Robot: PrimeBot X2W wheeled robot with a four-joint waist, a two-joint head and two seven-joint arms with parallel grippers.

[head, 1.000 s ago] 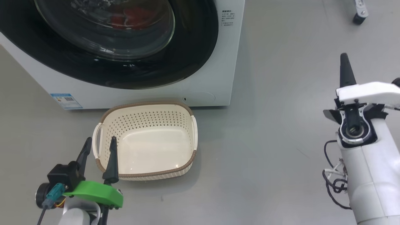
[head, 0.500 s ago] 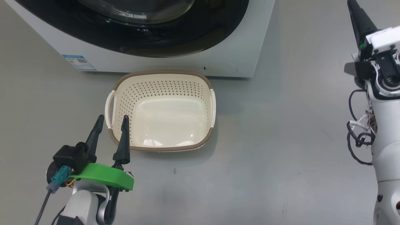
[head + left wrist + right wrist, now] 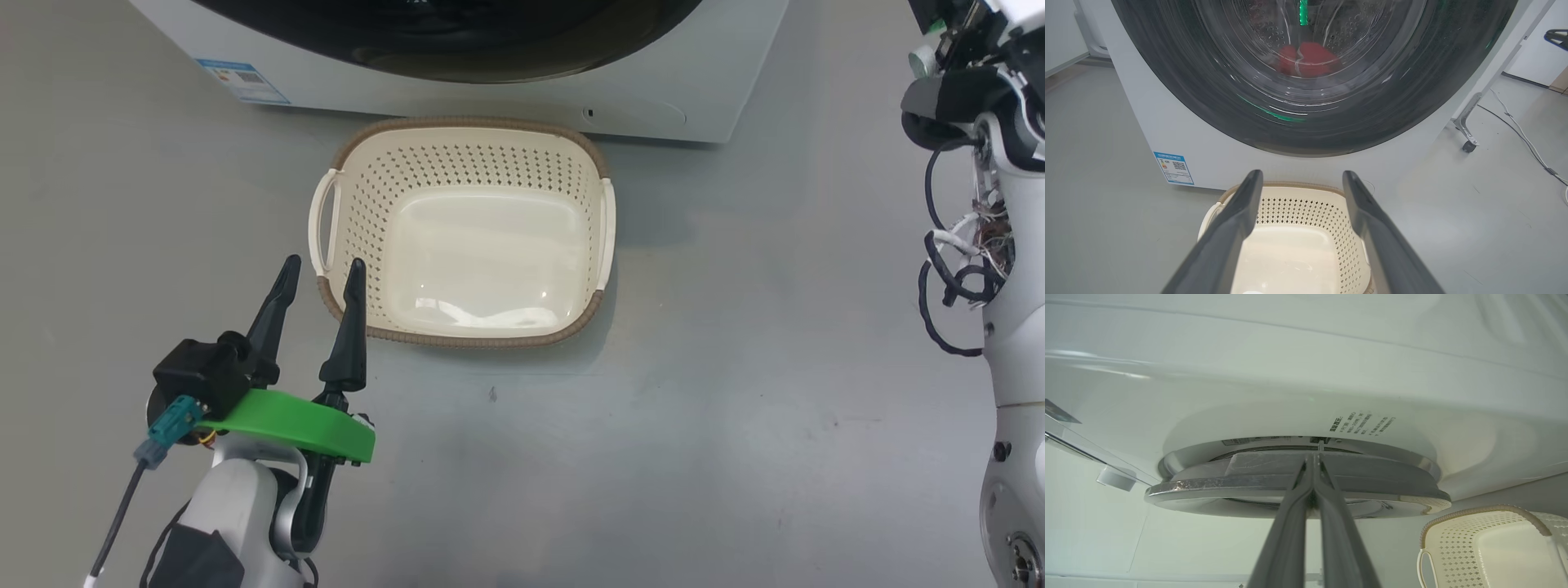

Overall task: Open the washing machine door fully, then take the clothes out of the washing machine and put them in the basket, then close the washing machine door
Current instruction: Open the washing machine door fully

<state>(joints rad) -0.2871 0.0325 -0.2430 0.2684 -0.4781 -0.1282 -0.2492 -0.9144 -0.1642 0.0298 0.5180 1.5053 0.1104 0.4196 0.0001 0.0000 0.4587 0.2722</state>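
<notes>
Black door: edge-on in the right wrist view; shut or barely ajar, cannot tell which.
Right hand: fingers pressed together, holding nothing, tips now at the door's rim. A second ago it hung out to the side, clear of the washing machine.
Left hand: fingers spread wide, empty, beside the basket's near left corner, as before.
Head camera: has swung, so the machine sits higher in its view. This is the camera's move, not the things'.
Clothes: red, lying in the drum behind the glass.
Basket: empty, on the floor just in front of the machine.
Reading: the right arm looks placed to pry the door; opening is not yet done, and unloading waits on it.
</notes>
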